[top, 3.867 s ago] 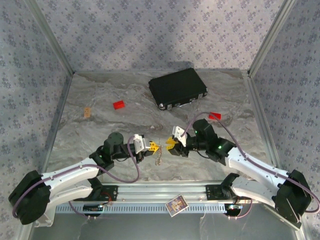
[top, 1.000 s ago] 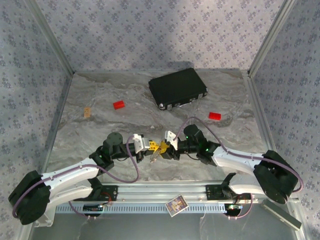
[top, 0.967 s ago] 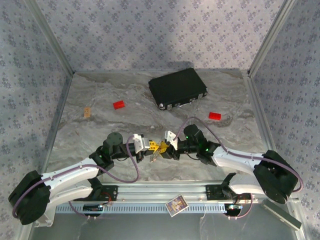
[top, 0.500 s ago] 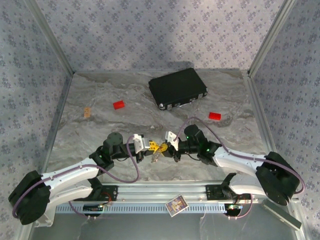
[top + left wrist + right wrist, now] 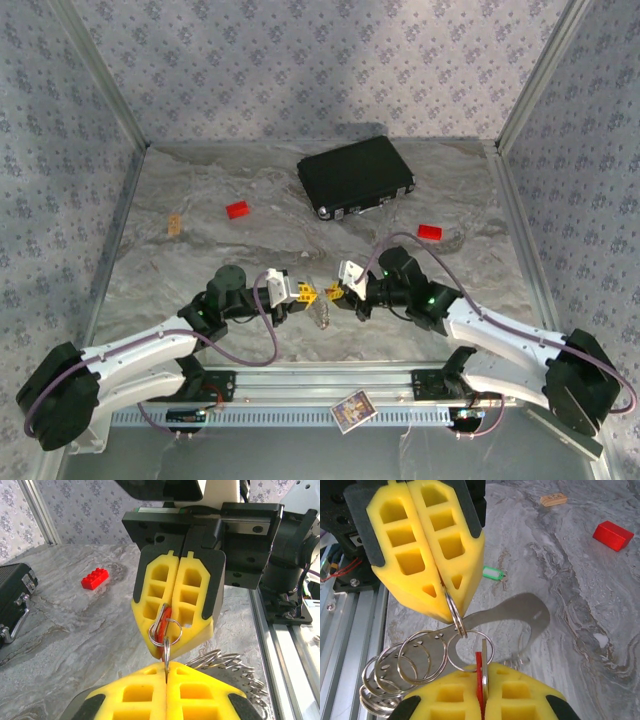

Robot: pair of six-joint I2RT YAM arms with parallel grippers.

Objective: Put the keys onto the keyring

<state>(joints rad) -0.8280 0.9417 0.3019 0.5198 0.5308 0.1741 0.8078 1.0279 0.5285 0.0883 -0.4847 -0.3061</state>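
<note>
Right wrist view: the red key (image 5: 479,672) is clamped between the closed pads of the right gripper (image 5: 481,666). The keyring (image 5: 435,642) is pinched by the left gripper (image 5: 445,600), also closed, and hangs above the table (image 5: 600,605). The green key (image 5: 491,572) is seen lying on the table beyond.

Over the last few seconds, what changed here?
The right pincer moved in toward the left pincer, closed on the red key, then drew back slightly rightward. The left pincer stayed shut on the keyring; black case and red blocks unmoved.
</note>
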